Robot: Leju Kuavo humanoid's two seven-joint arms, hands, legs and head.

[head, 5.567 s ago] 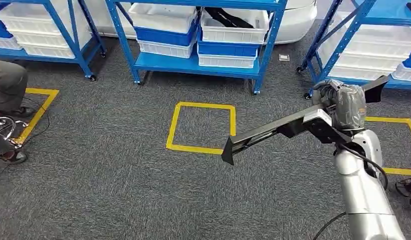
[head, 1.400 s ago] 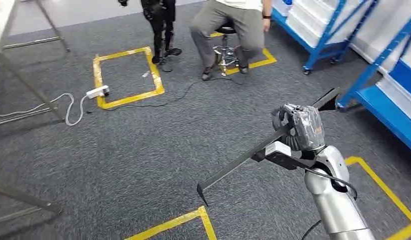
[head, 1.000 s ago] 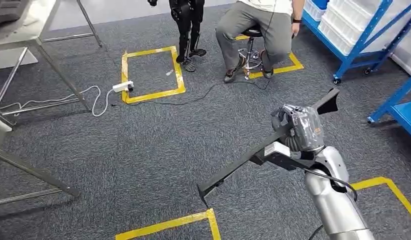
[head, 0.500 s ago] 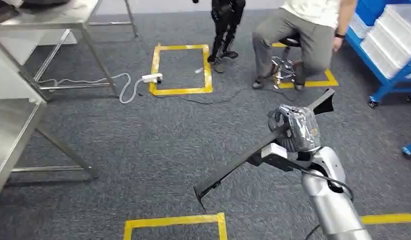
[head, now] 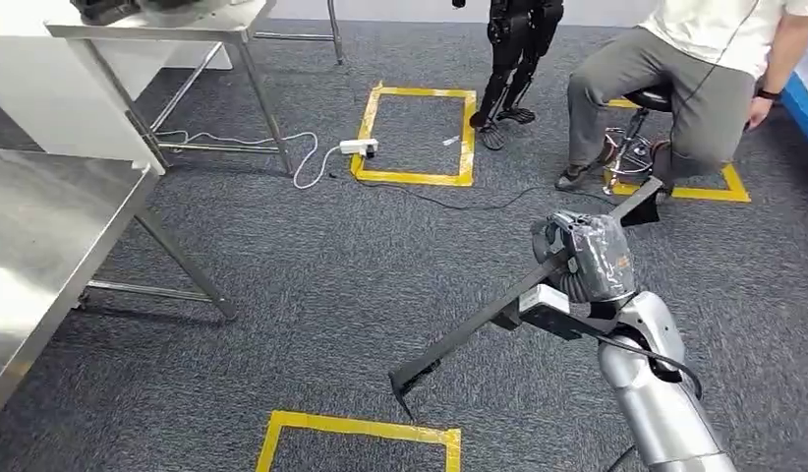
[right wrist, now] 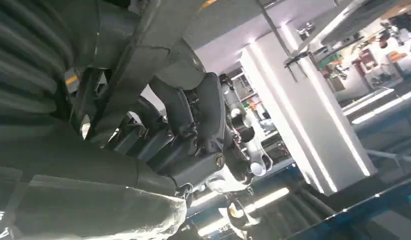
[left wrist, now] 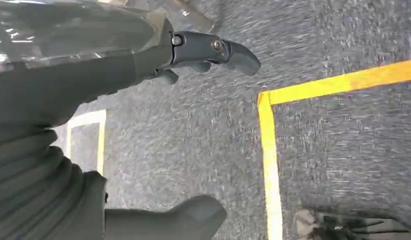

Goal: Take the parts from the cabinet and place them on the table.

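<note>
My right hand [head: 582, 258], wrapped in clear film, grips a long black angled part [head: 469, 334] near its upper end. The part slants down to the left above the carpet, its lower tip close to a yellow tape square [head: 361, 431]. In the right wrist view the dark fingers [right wrist: 193, 125] curl around the part's bar [right wrist: 138, 60]. A bare steel table [head: 46, 226] stands at the left, well apart from the part. My left hand [left wrist: 93, 100] hangs over the carpet with thumb and fingers apart and nothing in it.
A second steel table [head: 164, 22] stands at the far left with a white power strip [head: 358, 147] and cable beside it. A person [head: 695, 69] sits on a stool at the far right. A small black robot [head: 513, 49] stands by a yellow floor square [head: 420, 133].
The whole view has swung left as I turned: the blue shelves have almost left the picture and the steel tables have come in. The black part stays gripped in my right hand.
</note>
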